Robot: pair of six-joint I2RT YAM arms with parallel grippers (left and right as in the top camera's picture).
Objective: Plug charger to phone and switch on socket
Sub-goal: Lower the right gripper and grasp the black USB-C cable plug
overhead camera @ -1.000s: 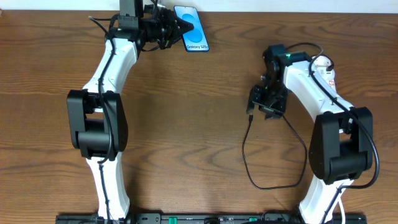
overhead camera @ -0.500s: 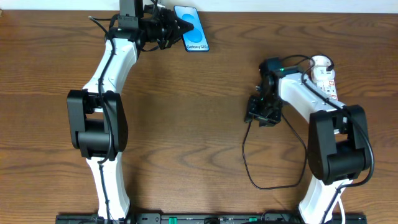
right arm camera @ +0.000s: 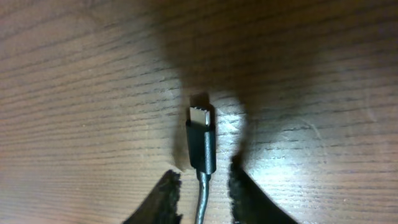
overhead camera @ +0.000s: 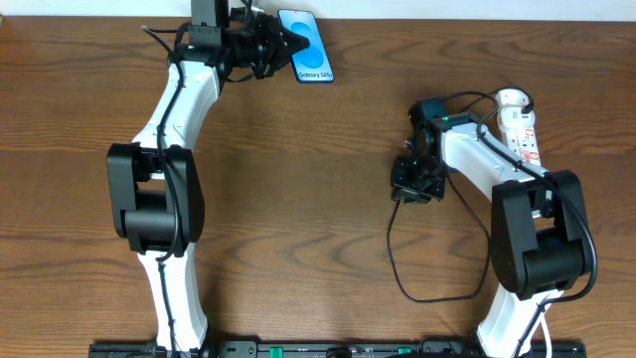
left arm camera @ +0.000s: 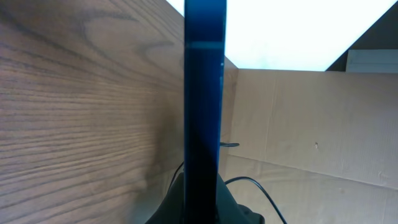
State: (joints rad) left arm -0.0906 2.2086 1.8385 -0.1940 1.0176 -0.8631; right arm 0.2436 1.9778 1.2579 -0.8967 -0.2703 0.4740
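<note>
COUNT | phone (overhead camera: 310,45): 1, top centre | charger (right arm camera: 203,149): 1 cable, 1 plug tip (right arm camera: 200,118) | socket (overhead camera: 521,124): 1 strip, far right; switches too small to count | arms: 2, left arm (overhead camera: 159,189), right arm (overhead camera: 537,229) | pincers: 2, left pincer (overhead camera: 286,44), right pincer (overhead camera: 407,189) | fingers (right arm camera: 166,199) seen at right pincer: 2 | wooden surface (overhead camera: 318,199): 1 | cardboard panel (left arm camera: 311,124): 1

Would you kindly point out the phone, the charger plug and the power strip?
phone (overhead camera: 314,45): overhead view, lit blue screen.
charger plug (right arm camera: 202,140): right wrist view, black plug body.
power strip (overhead camera: 524,124): overhead view, white top near the red marks.
</note>
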